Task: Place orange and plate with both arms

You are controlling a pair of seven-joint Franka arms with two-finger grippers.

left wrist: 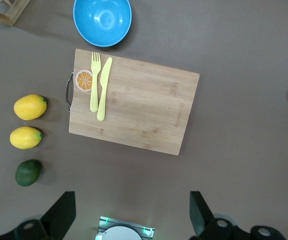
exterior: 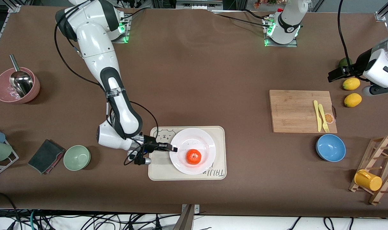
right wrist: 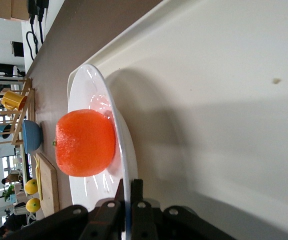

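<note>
The white plate (exterior: 194, 137) lies on the cream bear tray (exterior: 219, 134) with the orange (exterior: 193, 157) on it, a little toward the blue bowl. My right gripper (exterior: 173, 148) is shut on the plate's rim at the side toward the right arm's end. The right wrist view shows the fingers (right wrist: 129, 192) pinching the rim of the plate (right wrist: 91, 90), with the orange (right wrist: 83, 142) just past them, over the tray (right wrist: 209, 100). My left gripper (exterior: 353, 81) is open and empty, held high over the table by the lemons; its fingers (left wrist: 58, 217) stand wide apart.
A wooden cutting board (exterior: 298, 110) holds a yellow fork and knife (exterior: 320, 115). A blue bowl (exterior: 330, 147), two lemons (exterior: 352, 99), a green fruit (left wrist: 27, 172), a wooden rack with a yellow mug (exterior: 368, 180), a green bowl (exterior: 76, 157), a cloth (exterior: 45, 156) and a pink bowl (exterior: 16, 85) stand around.
</note>
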